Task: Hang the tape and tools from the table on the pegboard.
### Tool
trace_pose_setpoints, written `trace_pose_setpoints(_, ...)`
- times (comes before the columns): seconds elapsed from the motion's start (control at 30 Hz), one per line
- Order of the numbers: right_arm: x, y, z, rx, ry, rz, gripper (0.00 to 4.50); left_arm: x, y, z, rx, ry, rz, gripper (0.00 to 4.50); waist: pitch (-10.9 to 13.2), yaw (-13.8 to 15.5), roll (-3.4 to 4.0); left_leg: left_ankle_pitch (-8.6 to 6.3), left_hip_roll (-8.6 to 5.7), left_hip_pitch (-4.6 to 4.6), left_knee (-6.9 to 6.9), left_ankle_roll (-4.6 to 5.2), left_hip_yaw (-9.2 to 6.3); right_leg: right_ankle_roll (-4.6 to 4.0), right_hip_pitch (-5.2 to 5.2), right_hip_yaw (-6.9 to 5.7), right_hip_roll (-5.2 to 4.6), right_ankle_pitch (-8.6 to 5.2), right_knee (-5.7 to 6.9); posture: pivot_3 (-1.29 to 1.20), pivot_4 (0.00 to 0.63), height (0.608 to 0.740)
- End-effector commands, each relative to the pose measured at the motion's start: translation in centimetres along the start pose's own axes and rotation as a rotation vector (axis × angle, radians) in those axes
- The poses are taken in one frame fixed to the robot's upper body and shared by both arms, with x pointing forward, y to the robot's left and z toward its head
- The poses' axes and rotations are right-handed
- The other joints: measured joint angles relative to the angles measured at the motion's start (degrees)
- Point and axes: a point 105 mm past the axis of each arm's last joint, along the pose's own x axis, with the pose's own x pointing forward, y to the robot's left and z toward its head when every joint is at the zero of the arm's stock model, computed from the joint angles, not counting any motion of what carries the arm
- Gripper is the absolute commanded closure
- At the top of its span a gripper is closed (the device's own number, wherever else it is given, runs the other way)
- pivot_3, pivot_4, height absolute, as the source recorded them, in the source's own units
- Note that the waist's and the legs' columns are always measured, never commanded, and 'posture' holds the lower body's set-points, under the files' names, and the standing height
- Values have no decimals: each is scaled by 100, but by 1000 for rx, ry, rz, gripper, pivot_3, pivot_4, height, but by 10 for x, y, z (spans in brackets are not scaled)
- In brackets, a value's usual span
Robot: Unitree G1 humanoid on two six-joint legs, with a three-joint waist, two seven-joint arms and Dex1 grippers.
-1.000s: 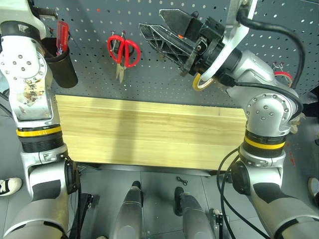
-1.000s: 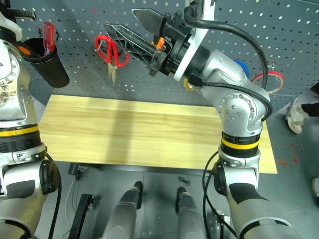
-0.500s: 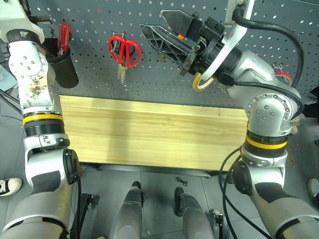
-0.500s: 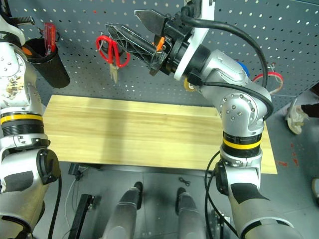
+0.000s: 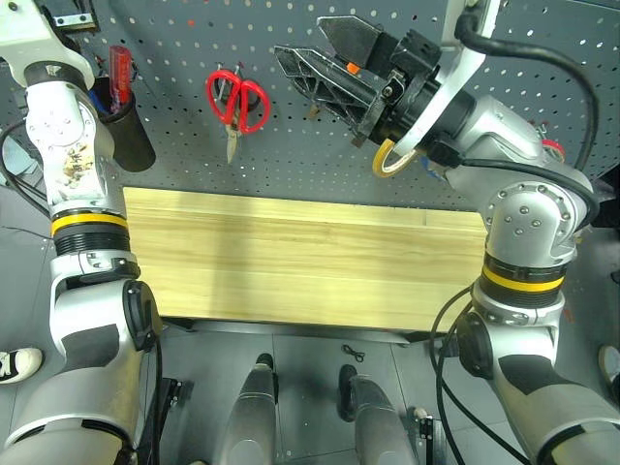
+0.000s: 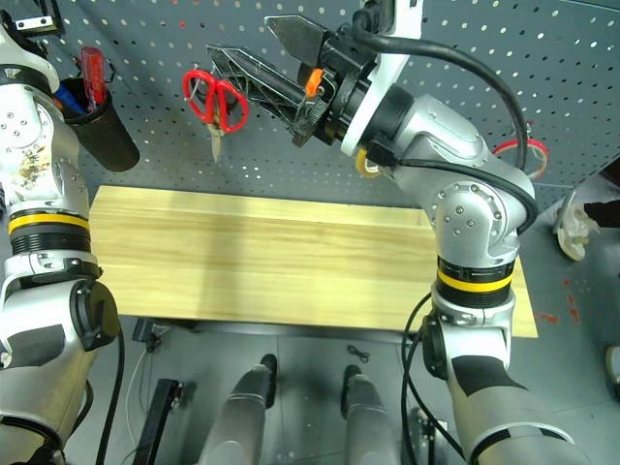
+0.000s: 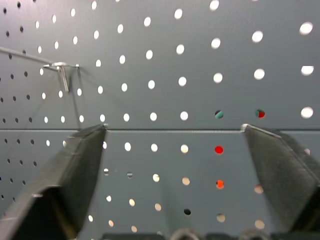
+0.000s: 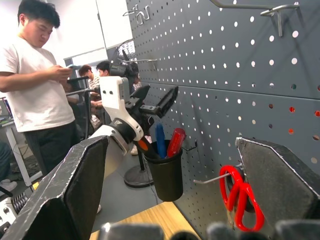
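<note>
The red-handled scissors hang from a hook on the grey-blue pegboard. The yellowish tape hangs on the board too, partly behind my right arm. A black cup on the board holds the blue-handled screwdriver beside a red-handled one. My left gripper stands open and empty close to the board, just above that cup. In front of the board and right of the scissors, my right gripper is open with nothing in it. The table top lies bare below.
A red tape roll hangs at the far right of the board. Empty metal hooks stick out of the panel. A person in a white shirt stands off to the side, with others behind.
My left arm has moved down a little. The right arm, scissors and tape have not moved.
</note>
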Motion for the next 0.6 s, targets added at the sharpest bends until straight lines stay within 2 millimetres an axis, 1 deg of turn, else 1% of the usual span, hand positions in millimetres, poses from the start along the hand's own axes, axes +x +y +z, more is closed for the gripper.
trace_pose_setpoints(0.03, -2, 8, 13, -43, -34, 17, 0, 6, 4, 22, -14, -78, 8, 27, 0, -1, 0, 0, 0, 0, 0, 0, 0, 0, 0, 0, 0, 0, 3, 164, 277, 740)
trace_pose_setpoints(0.13, -1, 9, 13, -45, -34, 15, 0, 5, 4, 22, -19, -75, 2, 27, 0, -4, 0, 0, 0, 0, 3, 0, 0, 0, 0, 0, 0, 0, 41, 166, 275, 740)
trace_pose_setpoints(0.2, -1, 10, 13, -48, -32, 14, 0, 4, -1, 28, -31, -89, -35, 27, 0, -13, 0, 0, 0, 1, 4, 0, 0, 0, 0, 0, 0, 0, 43, 165, 270, 740)
trace_pose_setpoints(0.27, -1, 9, 12, -57, -26, 8, 0, 2, -12, 43, -50, -128, -120, 27, -1, -44, -1, 0, 0, 1, 5, 0, 0, 0, 0, 0, 0, 0, 43, 163, 269, 740)
trace_pose_setpoints(0.37, -3, 5, 9, -79, -2, -14, 0, -6, -35, 77, -110, -190, -284, 27, -1, -63, -1, 1, 0, -1, 5, -2, -1, 0, 0, 0, -1, 0, 43, 165, 269, 740)
trace_pose_setpoints(0.4, -3, 4, 8, -86, 7, -19, 0, -8, -41, 85, -134, -195, -332, 27, -1, -64, -1, 2, 0, -3, 6, -2, -1, 0, 0, 0, -1, 0, 43, 172, 270, 740)
trace_pose_setpoints(0.47, -21, -7, -1, -110, 59, -39, 0, -22, -66, 99, -205, -159, -503, 27, -5, -72, -5, 2, -1, -2, 7, -2, -2, 0, 0, 0, -1, 0, 43, 181, 268, 740)
trace_pose_setpoints(0.53, -36, -12, -9, -134, 107, -50, 0, -43, -91, 100, -263, -82, -685, 27, -38, -63, -17, 2, -2, -2, 6, -2, -7, 2, 9, -4, -2, -2, 40, 189, 257, 740)
trace_pose_setpoints(0.6, -45, -13, -15, -147, 139, -57, 0, -72, -113, 91, -305, 28, -848, 27, -62, -119, -11, 2, -5, -1, 9, -2, -6, 4, 12, -2, -6, -1, 35, 189, 255, 740)
